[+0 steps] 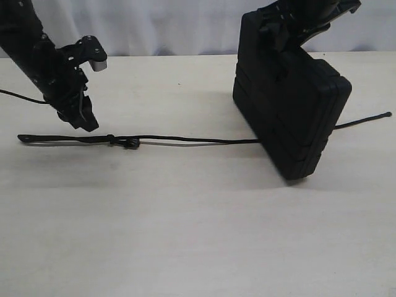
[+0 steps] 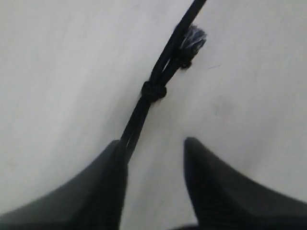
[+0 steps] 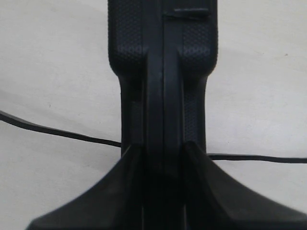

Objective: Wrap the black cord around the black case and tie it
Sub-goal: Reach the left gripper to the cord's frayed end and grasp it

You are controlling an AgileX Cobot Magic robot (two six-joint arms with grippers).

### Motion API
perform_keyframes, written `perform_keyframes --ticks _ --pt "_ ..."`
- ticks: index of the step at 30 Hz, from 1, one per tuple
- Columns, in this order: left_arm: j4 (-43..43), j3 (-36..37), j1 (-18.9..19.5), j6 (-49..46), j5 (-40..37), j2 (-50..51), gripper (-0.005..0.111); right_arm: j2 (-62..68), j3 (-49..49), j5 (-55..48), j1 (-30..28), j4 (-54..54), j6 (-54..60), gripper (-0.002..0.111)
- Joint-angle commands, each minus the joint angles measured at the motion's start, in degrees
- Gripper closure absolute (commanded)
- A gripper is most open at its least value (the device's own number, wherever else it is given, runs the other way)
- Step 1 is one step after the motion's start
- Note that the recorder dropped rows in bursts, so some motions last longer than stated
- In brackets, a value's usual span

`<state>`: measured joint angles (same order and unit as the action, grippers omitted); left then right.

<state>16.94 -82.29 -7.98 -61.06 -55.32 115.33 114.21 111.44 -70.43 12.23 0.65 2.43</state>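
The black case (image 1: 291,105) stands on edge at the right of the table, tilted. My right gripper (image 1: 281,34) is shut on its top edge; in the right wrist view its jaws (image 3: 163,148) clamp the case's narrow side (image 3: 163,72). The black cord (image 1: 198,140) lies stretched across the table and passes under the case, with one end (image 1: 380,116) sticking out beyond it. Near its left end the cord carries a knot (image 2: 153,90) and a frayed tuft (image 2: 194,38). My left gripper (image 1: 85,122) hovers open just above the looped end (image 1: 55,138). One finger (image 2: 108,187) sits beside the doubled cord.
Pale wooden table (image 1: 198,235) with a white backdrop behind it. A thin black cable (image 1: 18,96) trails off at the far left by my left arm. The cord also shows on both sides of the case (image 3: 62,134) in the right wrist view.
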Motion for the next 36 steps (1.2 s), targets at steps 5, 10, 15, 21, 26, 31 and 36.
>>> perform_keyframes --ticks 5,10,15,21,26,31,36 --pt "3.6 -0.2 -0.1 -9.4 -1.5 4.1 0.043 1.2 -0.3 0.5 -0.1 0.0 0.9 0.104" --pt "3.9 -0.2 -0.6 -10.2 2.7 7.0 0.055 1.2 -0.3 0.5 -0.1 0.0 0.9 0.104" --pt "3.3 -0.2 -2.7 -11.2 7.8 9.0 0.057 1.2 -0.3 0.5 -0.1 0.0 0.9 0.104" --pt "-2.8 -0.2 -6.1 -2.6 9.7 11.9 0.083 1.2 -0.3 0.5 -0.1 0.0 1.3 0.104" --pt "12.2 -0.2 -6.9 23.1 12.8 12.0 0.107 1.2 -0.3 0.5 -0.1 0.0 1.3 0.104" --pt "46.1 -0.2 -8.3 29.8 5.4 12.2 0.081 1.2 -0.3 0.5 -0.1 0.0 1.4 0.104" --pt "54.2 -1.0 -8.5 20.0 -0.2 12.2 0.042 1.2 -0.3 0.5 -0.1 0.0 1.4 0.104"
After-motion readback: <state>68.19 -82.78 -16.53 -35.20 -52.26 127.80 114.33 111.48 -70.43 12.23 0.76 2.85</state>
